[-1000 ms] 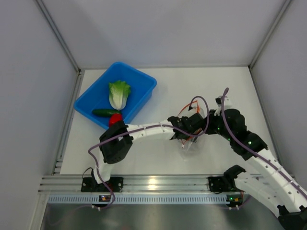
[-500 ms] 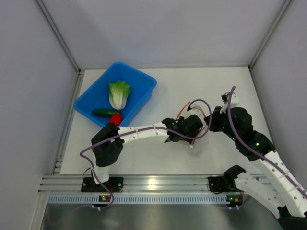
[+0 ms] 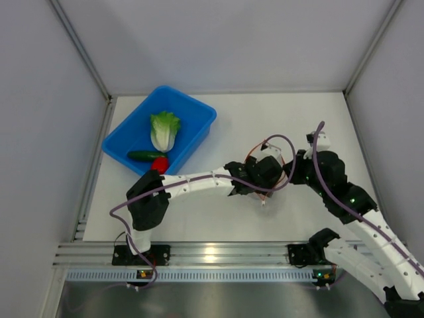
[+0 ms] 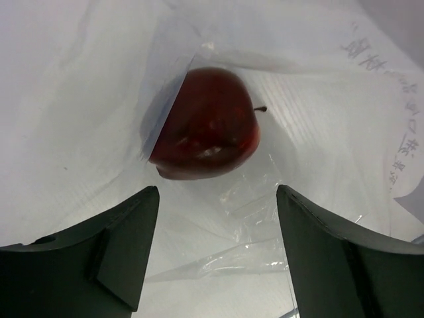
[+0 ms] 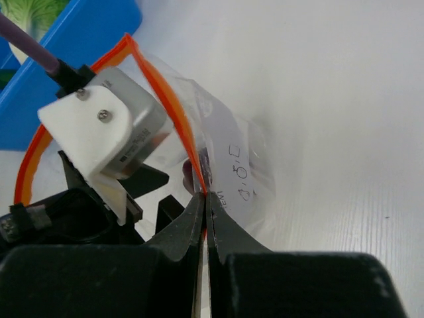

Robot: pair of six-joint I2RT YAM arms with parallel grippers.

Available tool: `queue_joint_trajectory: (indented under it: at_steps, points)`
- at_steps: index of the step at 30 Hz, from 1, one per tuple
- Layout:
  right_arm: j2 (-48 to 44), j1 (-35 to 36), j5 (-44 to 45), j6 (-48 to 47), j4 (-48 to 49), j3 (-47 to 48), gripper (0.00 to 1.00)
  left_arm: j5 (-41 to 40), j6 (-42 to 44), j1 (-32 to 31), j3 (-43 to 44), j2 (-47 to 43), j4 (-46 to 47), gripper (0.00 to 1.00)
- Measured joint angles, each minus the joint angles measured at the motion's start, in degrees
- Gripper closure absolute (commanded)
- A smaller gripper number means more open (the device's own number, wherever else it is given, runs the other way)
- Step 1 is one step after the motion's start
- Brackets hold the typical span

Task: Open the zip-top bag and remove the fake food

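Now | white table (image 3: 218,126), grey walls (image 3: 225,46) | left claw (image 4: 217,199) apart inside zip-top bag (image 5: 232,132) | right claw (image 5: 204,202) clamps it

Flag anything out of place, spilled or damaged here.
Nothing looks spilled or damaged. The one unusual sight looks deliberate: the left end effector, open, sits inside the zip-top bag facing a dark red fake food piece, while the right end effector pinches the bag's orange rim.
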Motion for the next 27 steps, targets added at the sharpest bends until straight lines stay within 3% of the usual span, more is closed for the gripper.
queue_joint_trajectory:
  at_steps: [7, 16, 27]
  points:
    - [-1.7, -0.6, 0.1, -0.1, -1.3, -2.0, 1.00, 1.0, 7.4, 0.1, 3.3, 0.8, 2.3, 0.15]
    - [-1.9, -1.5, 2.0, -0.7, -4.6, -3.4, 1.00, 2.0, 16.3, 0.4, 4.4, 4.5, 5.7, 0.15]
    - [-1.4, -1.6, 3.2, -1.0, -5.2, -3.4, 1.00, 4.2, 16.4, 0.4, 3.4, 5.6, 7.5, 0.29]
